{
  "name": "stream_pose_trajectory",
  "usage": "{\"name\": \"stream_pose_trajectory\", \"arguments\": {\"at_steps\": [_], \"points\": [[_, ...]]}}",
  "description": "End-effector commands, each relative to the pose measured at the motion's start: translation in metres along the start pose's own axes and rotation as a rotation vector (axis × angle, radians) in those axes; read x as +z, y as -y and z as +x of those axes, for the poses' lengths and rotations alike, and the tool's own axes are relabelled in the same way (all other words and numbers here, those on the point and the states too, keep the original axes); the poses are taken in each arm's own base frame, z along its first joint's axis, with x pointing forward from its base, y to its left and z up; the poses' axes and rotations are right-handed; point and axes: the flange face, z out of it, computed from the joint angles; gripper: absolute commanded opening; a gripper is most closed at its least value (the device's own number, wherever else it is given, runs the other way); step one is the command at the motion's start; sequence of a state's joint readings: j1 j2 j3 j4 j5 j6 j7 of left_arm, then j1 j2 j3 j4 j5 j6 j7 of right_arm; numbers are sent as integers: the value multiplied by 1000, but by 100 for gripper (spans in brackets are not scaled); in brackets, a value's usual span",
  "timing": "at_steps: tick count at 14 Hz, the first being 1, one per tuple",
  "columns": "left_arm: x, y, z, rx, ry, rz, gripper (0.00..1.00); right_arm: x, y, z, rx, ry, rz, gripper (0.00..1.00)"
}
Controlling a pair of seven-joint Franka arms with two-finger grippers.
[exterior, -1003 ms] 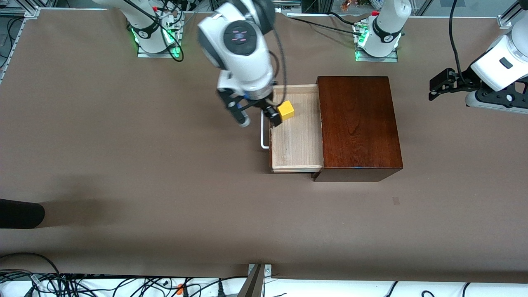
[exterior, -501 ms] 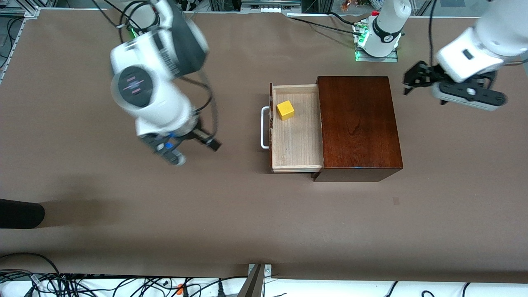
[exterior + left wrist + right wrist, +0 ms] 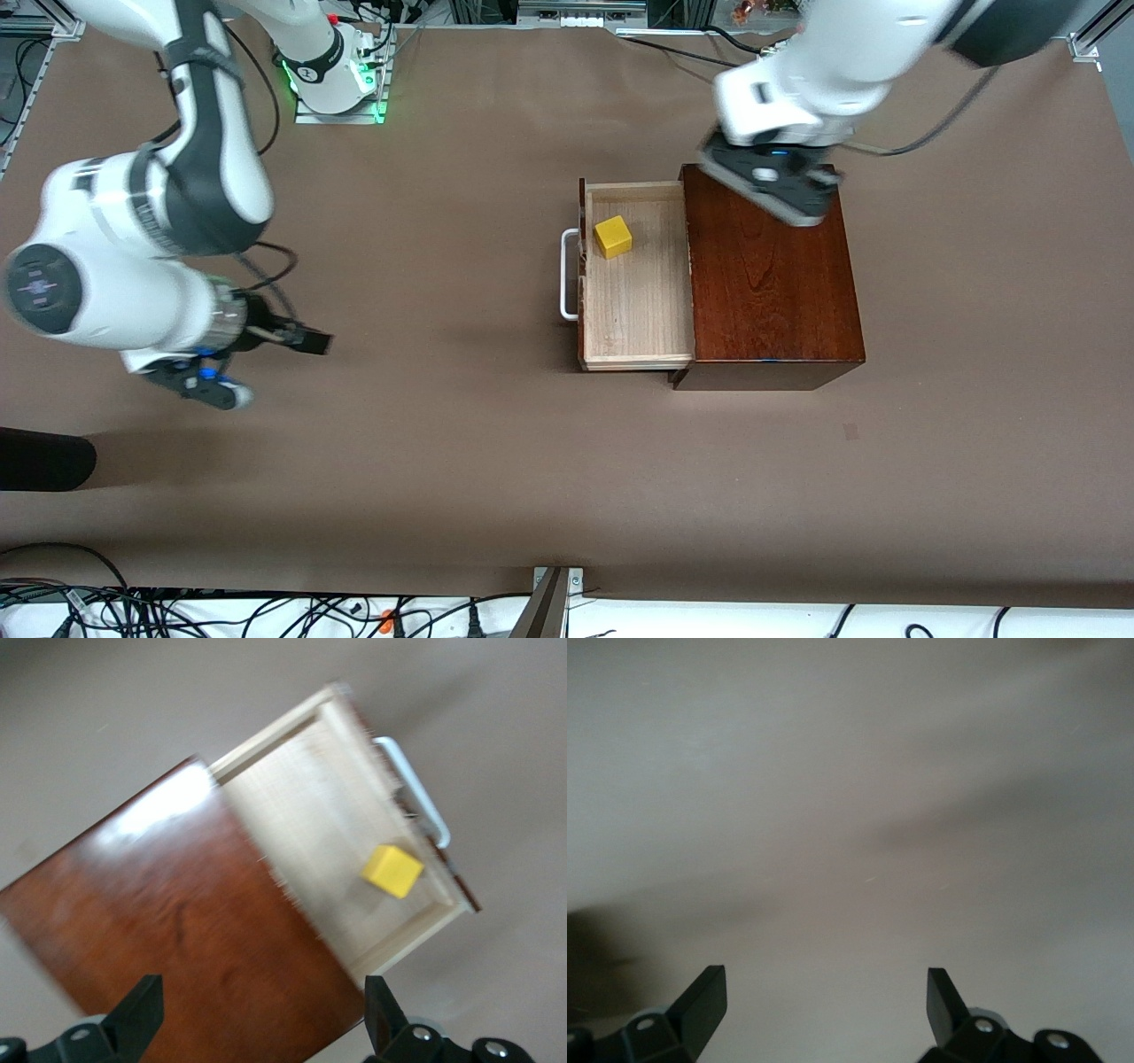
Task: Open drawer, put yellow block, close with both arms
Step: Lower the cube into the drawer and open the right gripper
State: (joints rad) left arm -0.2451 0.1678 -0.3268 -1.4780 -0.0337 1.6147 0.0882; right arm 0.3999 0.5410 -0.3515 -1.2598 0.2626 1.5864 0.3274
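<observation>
My right gripper (image 3: 266, 359) has swung to frame's lower left, wide and empty; my left gripper (image 3: 257, 1014), wide, now hovers over the box (image 3: 771, 275); yellow block (image 3: 613, 237) sits in the open drawer (image 3: 638, 310).

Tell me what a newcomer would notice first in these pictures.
The yellow block stands out, lying in the pulled-out drawer of the dark wooden box, in the corner near the handle and the robots' bases. The left gripper, open, hovers over the box top. The right gripper, open and empty, hangs over bare table toward the right arm's end.
</observation>
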Motion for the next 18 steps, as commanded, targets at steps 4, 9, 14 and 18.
{"name": "stream_pose_trajectory", "arguments": {"at_steps": [4,9,14,18], "points": [[72,-95,76,474,-29,-85,100,-68,-52,-31,-341,-2,-71,100],[168,-202,92,875,58,100,100,-115,-86,-73,-394,3,-139,100],[242,-199,106,987,127,127,100,-82,-147,-79,-508,-107,-121,100],[274,-190,112,1001,148,173,100,-105,-166,-102,-493,-50,-137,100]]}}
